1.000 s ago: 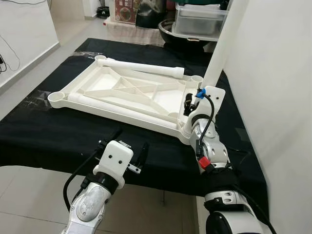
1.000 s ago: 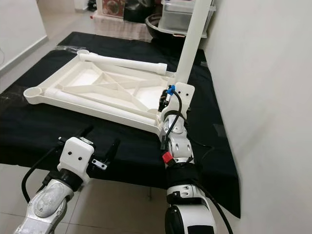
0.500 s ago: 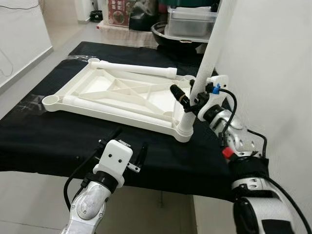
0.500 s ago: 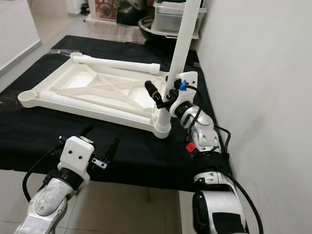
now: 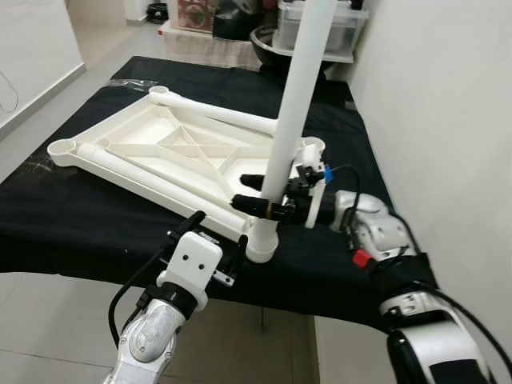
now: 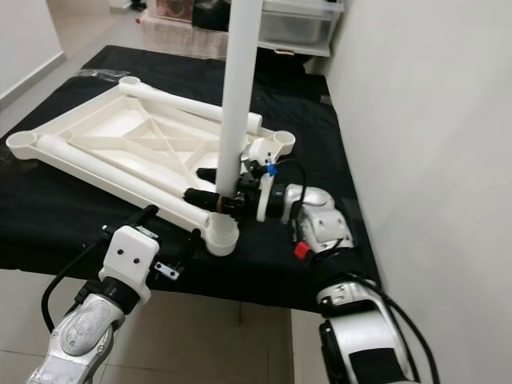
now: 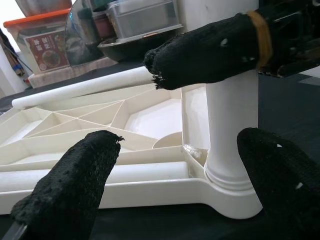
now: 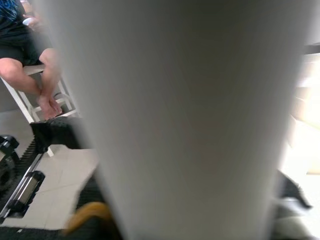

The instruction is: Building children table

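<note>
Your white plastic tabletop frame lies upside down on the black cloth-covered table, its near corner just beside the table's front edge, the wall close on the right. The white tube leg stands upright in that corner socket. Your right gripper clamps it low; your left gripper hovers open beside the socket.

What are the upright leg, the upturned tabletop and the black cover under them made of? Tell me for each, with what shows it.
Upright leg: likely moulded plastic, smooth matte white, a uniform tube with a stepped collar at the socket.
Upturned tabletop: the same white plastic by its look; thin cast ribs and round corner sockets show underneath.
Black cover: seemingly cloth, matte, with soft wrinkles, hanging over the edge.
</note>
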Tool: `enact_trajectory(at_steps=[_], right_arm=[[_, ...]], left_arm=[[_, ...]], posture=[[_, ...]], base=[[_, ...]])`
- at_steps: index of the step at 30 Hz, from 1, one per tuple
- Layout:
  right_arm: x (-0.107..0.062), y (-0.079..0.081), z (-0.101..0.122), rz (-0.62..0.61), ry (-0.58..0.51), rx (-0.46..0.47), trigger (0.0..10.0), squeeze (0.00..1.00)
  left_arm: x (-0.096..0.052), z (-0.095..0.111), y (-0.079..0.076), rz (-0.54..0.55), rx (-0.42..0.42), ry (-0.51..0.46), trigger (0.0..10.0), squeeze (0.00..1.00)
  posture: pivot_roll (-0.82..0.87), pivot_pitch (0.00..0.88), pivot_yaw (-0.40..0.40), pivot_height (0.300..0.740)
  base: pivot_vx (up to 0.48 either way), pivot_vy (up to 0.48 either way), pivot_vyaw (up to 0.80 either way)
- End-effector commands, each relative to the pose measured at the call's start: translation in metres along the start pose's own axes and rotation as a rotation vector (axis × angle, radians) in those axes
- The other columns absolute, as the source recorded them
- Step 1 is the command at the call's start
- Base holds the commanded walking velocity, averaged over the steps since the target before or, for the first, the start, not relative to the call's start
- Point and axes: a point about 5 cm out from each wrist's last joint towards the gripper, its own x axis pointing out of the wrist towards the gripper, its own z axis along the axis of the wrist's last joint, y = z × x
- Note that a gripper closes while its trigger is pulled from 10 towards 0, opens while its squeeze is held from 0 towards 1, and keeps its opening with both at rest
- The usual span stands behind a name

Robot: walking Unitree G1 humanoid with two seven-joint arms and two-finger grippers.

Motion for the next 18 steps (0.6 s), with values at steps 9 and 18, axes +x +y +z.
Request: enact_trajectory(at_steps=[9,18], right_arm=[[-0.018,-0.034,0.012,-0.607,-0.108,0.001,0.0,0.0],[-0.069,-0.044,-0.007,-1.538,-0.034,0.078,0.0,0.0]], left_arm=[[0.001,0.0,0.003,0.0,0.018,-0.005,10.0,0.0],[0.003,0.0,0.003,-0.004,0.018,-0.008,10.0,0.0]], posture=[[0.11,0.051,-0.106,0.74],[0.1,0.064,-0.093,0.74]], base=[[0.0,0.0,0.0],[0.0,0.0,0.0]])
